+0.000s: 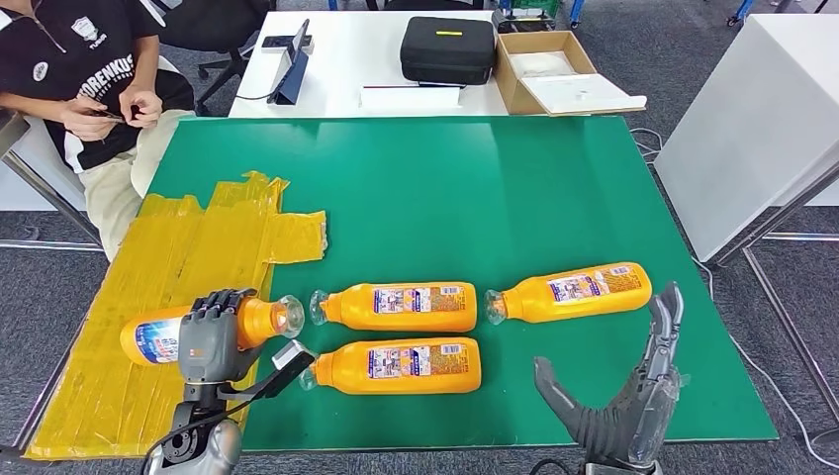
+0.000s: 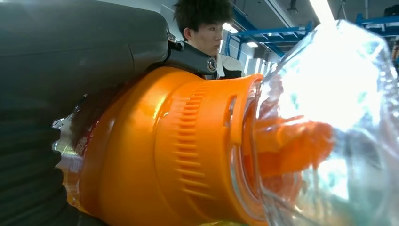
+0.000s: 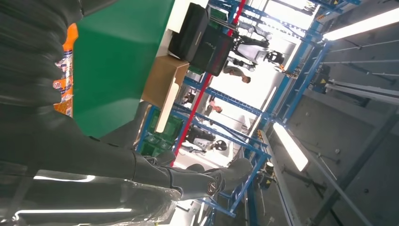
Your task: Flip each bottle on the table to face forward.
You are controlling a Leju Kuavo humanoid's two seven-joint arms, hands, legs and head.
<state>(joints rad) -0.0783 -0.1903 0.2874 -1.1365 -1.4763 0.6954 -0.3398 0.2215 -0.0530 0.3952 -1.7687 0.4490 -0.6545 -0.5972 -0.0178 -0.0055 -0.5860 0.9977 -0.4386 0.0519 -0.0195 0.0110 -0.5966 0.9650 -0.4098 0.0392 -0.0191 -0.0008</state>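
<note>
Overhead, green table point(image 1: 475, 188), yellow tape point(image 1: 178, 267); left hand point(image 1: 210, 334) grips bottle point(image 1: 158, 338), right hand point(image 1: 633, 391) spread.

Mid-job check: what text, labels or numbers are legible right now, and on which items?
Person's black shirt: white chest lettering, partly hidden, not fully readable.
Held bottle in the left hand: blue label, blurred.
Middle bottle, front bottle, right bottle: label print too small.
Black case: yellow tag, unreadable.
</note>
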